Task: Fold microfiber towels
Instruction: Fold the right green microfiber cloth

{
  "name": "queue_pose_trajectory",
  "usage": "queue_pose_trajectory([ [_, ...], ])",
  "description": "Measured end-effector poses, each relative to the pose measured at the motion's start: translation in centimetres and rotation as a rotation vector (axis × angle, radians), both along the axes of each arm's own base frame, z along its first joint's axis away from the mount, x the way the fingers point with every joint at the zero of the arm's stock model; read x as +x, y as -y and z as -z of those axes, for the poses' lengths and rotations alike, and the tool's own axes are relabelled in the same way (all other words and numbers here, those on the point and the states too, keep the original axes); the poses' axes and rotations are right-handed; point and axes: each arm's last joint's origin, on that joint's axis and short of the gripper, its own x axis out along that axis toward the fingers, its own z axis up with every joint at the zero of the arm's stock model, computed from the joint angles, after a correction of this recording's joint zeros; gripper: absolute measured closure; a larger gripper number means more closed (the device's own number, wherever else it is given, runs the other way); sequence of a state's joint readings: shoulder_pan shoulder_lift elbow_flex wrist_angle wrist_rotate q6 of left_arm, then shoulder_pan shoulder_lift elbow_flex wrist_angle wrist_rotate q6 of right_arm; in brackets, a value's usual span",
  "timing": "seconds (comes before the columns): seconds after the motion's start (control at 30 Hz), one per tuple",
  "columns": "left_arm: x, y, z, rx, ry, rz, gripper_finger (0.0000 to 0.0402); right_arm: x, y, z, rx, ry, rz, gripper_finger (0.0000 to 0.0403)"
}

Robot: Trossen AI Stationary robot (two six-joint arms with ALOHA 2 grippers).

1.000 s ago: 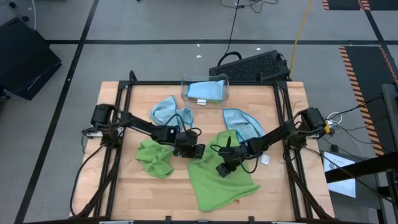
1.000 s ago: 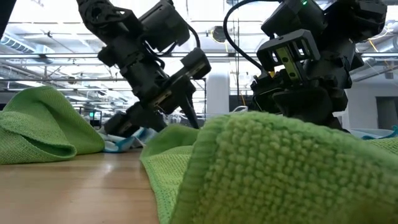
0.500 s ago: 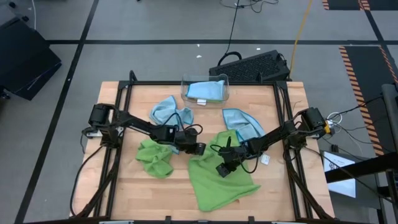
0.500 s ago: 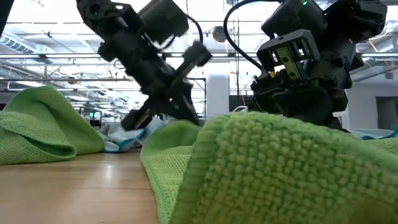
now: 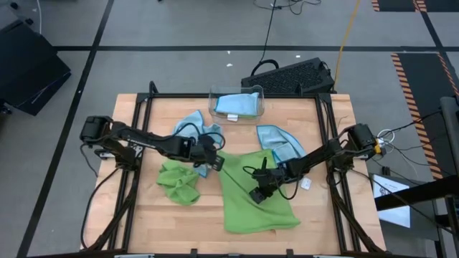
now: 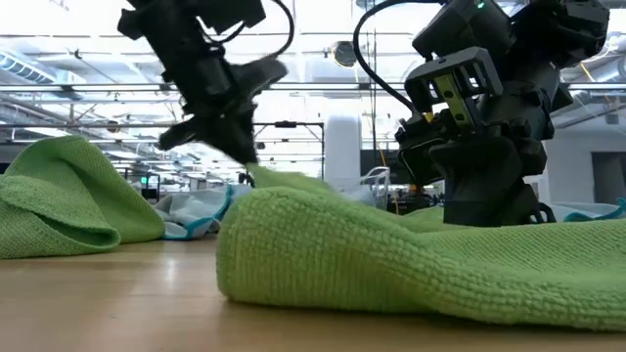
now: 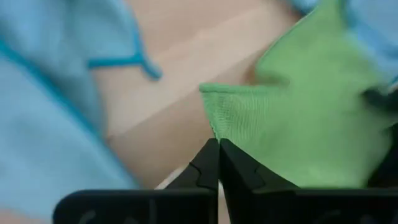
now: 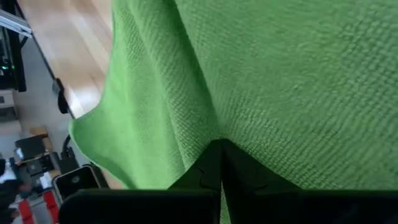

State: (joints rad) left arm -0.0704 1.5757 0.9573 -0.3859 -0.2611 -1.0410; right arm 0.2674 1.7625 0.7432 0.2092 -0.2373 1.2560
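A lime green towel (image 5: 254,197) lies spread over the middle of the table, both grippers on it. My left gripper (image 5: 215,162) is shut on its far left corner, well above the wood. My right gripper (image 5: 257,195) is shut on the cloth near the towel's middle. A second green towel (image 5: 178,180) lies crumpled at the left. Two light blue towels (image 5: 197,129) (image 5: 280,142) lie bunched farther back. My left gripper pinches the green towel's far left corner (image 7: 212,127) between its two fingers, coming from the table's left and slanting down. The corner (image 6: 266,178) is lifted off the wood; the cloth slopes down from it, and the rest lies on the table. My right gripper is shut on a raised fold (image 8: 202,134) near the green towel's middle, slanting down from the table's right. One layer or several, I cannot tell. The cloth around the fingers lies on the table.
A clear plastic bin (image 5: 237,102) holding a light blue cloth stands at the table's far edge. A black case (image 5: 290,75) lies on the floor beyond it. Bare wood shows along the near edge and at the near left.
My left gripper has shut on the green towel's corner, then gone up and toward the table's far left, rolling as it went. The corner has been drawn out with it. The high fold near the front has flattened and the towel lies more spread.
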Motion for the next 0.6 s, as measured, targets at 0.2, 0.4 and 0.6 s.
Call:
queue_pose_trajectory([
  [0.2,-0.9,0.3,0.6,-0.056,-0.102,-0.020,0.0351,-0.5,0.8,-1.8,-0.092,0.025,0.107,0.0400],
  [0.4,-0.7,0.1,0.4,-0.035,-0.069,-0.060,0.0299,-1.1,2.4,-4.0,-0.122,0.039,0.153,0.0330],
  [0.6,0.3,0.2,-0.1,-0.099,0.042,-0.034,0.0262,-2.2,3.8,-6.6,-0.121,0.064,0.185,0.0241],
])
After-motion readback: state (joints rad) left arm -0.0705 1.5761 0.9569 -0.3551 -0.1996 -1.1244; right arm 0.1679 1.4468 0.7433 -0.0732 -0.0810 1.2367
